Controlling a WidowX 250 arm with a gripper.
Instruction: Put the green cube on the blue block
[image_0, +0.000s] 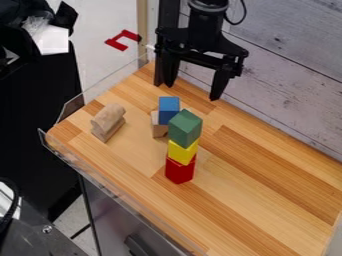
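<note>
One green cube (185, 128) tops the yellow block (182, 152), on the camera side of the open pincer (192, 92). The blue block (169, 110) lies just beyond the cube, toward the pincer; the approach likely requires clearing it.

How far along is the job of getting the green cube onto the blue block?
No part looks done: the green cube still sits on the yellow block, and the blue block has nothing on it. Nothing is in hand; the gripper is open. Left: grasp the cube, carry it over, set it down, release.
</note>
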